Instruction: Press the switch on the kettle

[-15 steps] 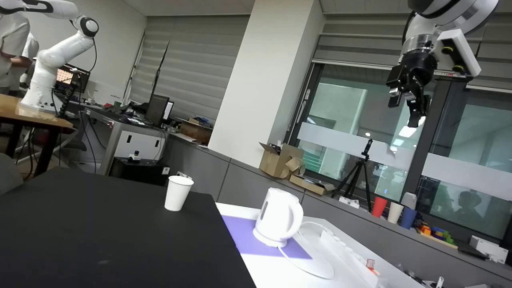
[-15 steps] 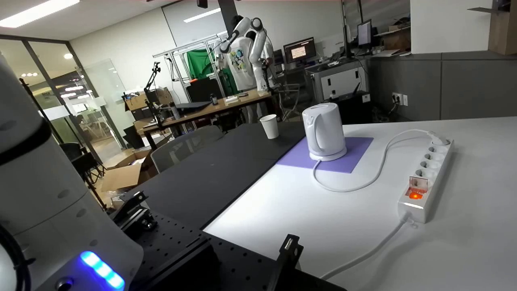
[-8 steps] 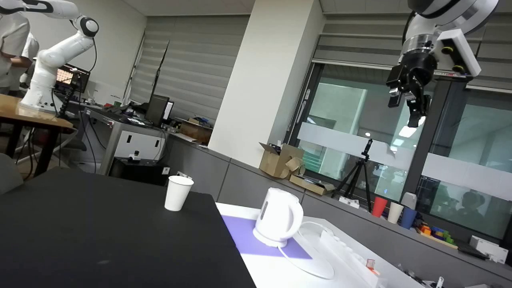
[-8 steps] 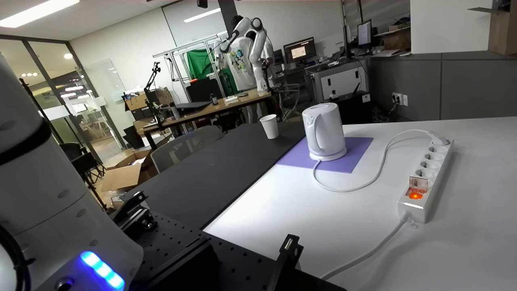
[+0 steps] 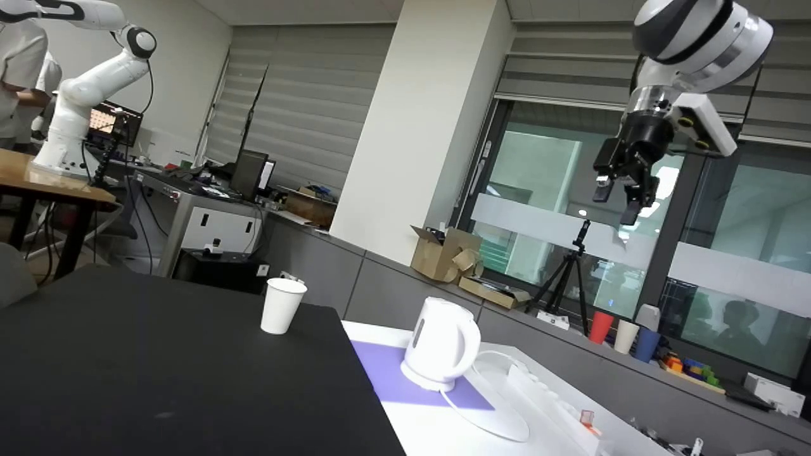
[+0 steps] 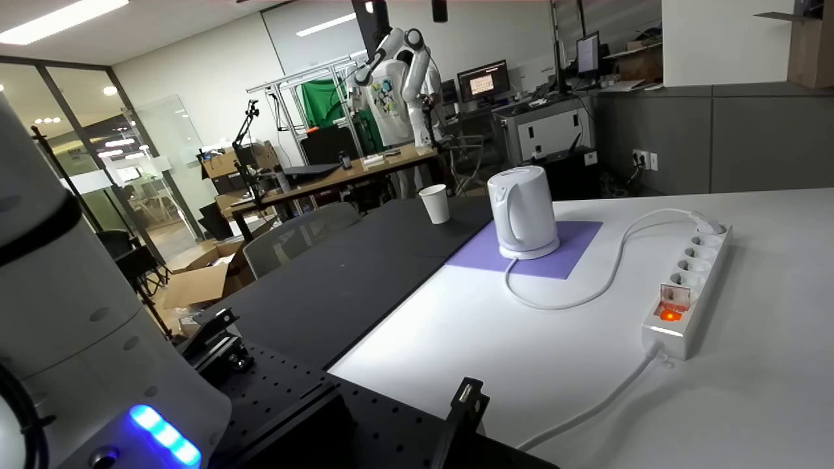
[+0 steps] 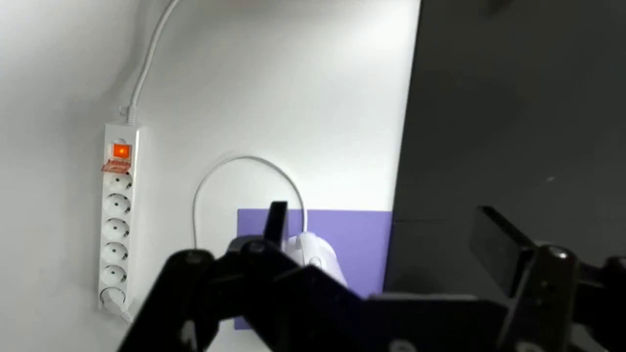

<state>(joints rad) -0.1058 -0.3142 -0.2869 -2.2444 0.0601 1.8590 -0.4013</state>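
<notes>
The white kettle [image 5: 437,345] stands upright on a purple mat [image 5: 378,364]. It also shows in the other exterior picture [image 6: 526,212], with its loop handle towards that camera. In the wrist view the kettle [image 7: 324,252] is seen from above, partly hidden by my left finger and the gripper body. A small rounded piece [image 7: 315,261], which looks like a button, shows on it near the handle. My gripper [image 5: 616,205] is open and empty, high above the table and well apart from the kettle. In the wrist view its fingers [image 7: 381,208] are wide apart.
A white paper cup [image 5: 282,306] stands on the black table part [image 5: 190,373]. A white power strip [image 6: 700,286] with a lit orange switch lies on the white table [image 6: 456,339]. The kettle's cord [image 6: 606,286] loops across to it. A windowsill ledge holds cups and a tripod [image 5: 567,272].
In an exterior view my gripper and wrist have moved down and a little left in the last half second. The fingers stay apart. The kettle and cup have not moved.
</notes>
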